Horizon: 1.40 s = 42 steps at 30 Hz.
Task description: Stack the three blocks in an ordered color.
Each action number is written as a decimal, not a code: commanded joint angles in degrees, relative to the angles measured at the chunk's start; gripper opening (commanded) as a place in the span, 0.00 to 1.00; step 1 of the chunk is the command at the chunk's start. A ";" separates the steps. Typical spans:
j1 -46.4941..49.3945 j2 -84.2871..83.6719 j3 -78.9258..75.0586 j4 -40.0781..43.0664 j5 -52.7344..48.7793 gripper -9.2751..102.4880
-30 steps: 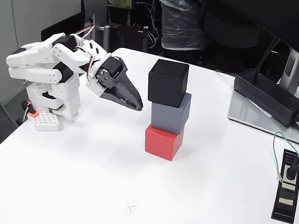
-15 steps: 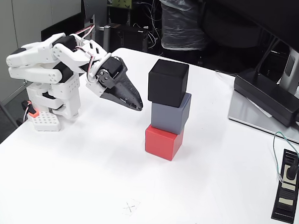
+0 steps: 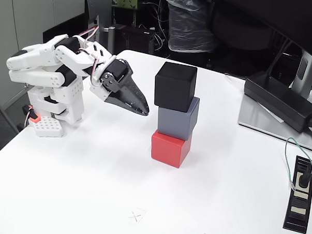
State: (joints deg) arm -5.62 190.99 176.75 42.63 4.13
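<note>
stack: 3 blocks [image 3: 174, 116] mid-table | hand [image 3: 144, 111] left | power brick [image 3: 279, 100] right

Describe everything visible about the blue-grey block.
The blue-grey block is a matte cube with rounded edges, the middle of a three-block tower on the white table. It rests on the red block and carries the black block, which sits shifted slightly left of it. It stands upright. The gripper hangs to its left, jaws shut, not touching it.
</note>
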 commanded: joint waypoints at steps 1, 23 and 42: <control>0.18 0.44 -0.09 -1.49 0.70 0.07; 0.26 0.09 0.00 -3.87 0.26 0.07; 0.26 0.00 0.00 -3.78 0.26 0.07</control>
State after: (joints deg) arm -5.62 190.99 177.01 39.46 4.13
